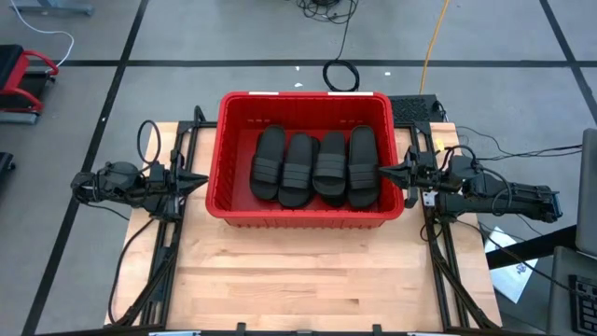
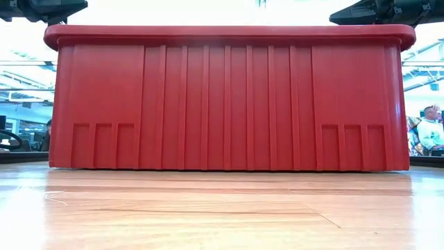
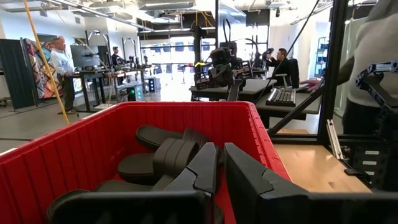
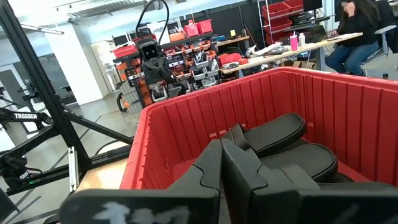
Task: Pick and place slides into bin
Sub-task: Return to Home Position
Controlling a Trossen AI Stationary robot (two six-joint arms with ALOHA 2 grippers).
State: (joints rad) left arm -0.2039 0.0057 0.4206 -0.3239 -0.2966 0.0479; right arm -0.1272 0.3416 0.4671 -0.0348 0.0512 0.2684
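The right arm's jaws are pressed together and the left arm's are nearly shut, with nothing between them. At the bin's [image 1: 306, 96] left short wall, the left gripper [image 1: 203, 181] hangs just outside the rim with its tip pointing inward. At the opposite wall, the right gripper [image 1: 382, 171] hangs higher than the rim, its tip reaching just over it. Inside the bin lie the black slides [image 1: 315, 168]: four show on top, side by side with ribbed straps up, closer to the right wall than the left. Under the bin is the wooden table [image 1: 298, 280].
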